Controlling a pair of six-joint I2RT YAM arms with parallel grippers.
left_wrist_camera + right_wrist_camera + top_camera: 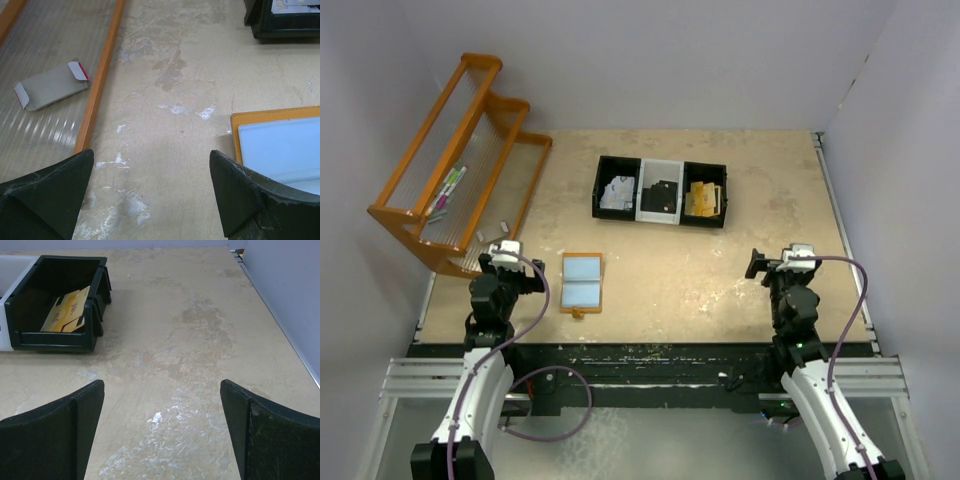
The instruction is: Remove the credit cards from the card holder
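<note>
Two grippers are being held wide open at the near edge of the table (720, 290) in the overhead view, the left gripper (508, 270) on the left and the right gripper (785, 267) on the right, with nothing being gripped by either. Broad bare board is being left between them and out toward the right edge, where a wall is standing close. The card holder (582, 283) is lying open and flat just right of the left gripper, apart from it, with its pale panels facing up. Whether credit cards are sitting in it cannot be told. The left edge is being crowded by an orange rack (485, 65) with a few small items on its shelves. At the far middle a three-part tray (601, 170) is being filled as follows: white scraps (617, 192) left, a dark object (663, 197) in the pale middle part, yellow-tan pieces (701, 197) right.

From the left wrist, the left gripper (150, 195) is being shown spread over bare board. The card holder (285, 150) is lying just beyond the right-hand finger. A flat grey packet (50, 89) is resting on the rack's ribbed shelf, behind its orange rail (100, 85).

From the right wrist, the right gripper (162, 435) is being shown equally wide, with open board ahead. The tray's black end bin (55, 340), with yellow-tan pieces (67, 315) in it, is sitting far left.
</note>
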